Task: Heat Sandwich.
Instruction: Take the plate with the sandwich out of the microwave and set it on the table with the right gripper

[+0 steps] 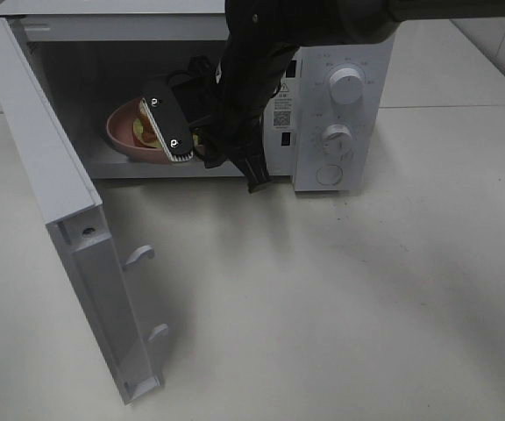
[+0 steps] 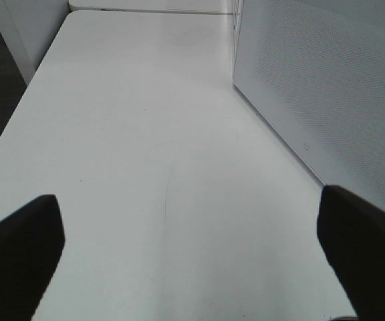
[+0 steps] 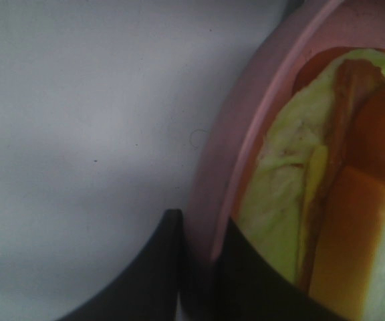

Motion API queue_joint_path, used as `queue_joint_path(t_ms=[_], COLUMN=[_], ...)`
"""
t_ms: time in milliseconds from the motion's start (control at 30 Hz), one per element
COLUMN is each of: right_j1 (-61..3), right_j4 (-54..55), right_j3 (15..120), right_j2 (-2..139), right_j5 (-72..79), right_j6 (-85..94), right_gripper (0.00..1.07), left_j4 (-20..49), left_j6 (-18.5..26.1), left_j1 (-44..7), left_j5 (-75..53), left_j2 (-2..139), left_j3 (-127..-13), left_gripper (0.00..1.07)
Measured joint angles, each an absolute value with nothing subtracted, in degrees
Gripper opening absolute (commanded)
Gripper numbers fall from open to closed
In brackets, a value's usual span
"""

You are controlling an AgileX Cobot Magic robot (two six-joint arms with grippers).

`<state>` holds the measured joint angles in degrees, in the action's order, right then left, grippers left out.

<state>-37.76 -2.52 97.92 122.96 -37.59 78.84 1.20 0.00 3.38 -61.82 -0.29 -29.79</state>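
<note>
Jaws of the right gripper (image 3: 199, 267) pinch the pink plate's (image 3: 219, 167) rim inside the microwave (image 1: 340, 114), sandwich (image 3: 326, 200) aboard; left gripper (image 2: 192, 254) jaws spread wide above the table (image 2: 146, 134).

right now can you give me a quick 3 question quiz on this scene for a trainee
1. True or false: the microwave door stands open.
2. What does the right gripper clamp? A) the pink plate's rim B) a door hook C) a control knob
3. Fill in: the left gripper, jaws apart, hovers over the bare ____.

Key
1. True; the door swings out to the left in the exterior high view.
2. A; its fingers pinch the rim, with the sandwich on the plate, inside the microwave's cavity.
3. Table.
</note>
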Motion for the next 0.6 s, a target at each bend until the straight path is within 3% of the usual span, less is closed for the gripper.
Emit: queue_joint_path(t_ms=[600], right_j1=[-37.9], right_j4=[3.3], right_j3=[80.9], right_j2=[111.3], right_j5=[-32.1], right_j6=[88.4], right_gripper=[0.0], left_j4=[1.2], left_j6=[0.0], left_j1=[3.4], left_j5=[-61.8], left_j2=[-0.3], left_j3=[-29.8], left_gripper=[0.98])
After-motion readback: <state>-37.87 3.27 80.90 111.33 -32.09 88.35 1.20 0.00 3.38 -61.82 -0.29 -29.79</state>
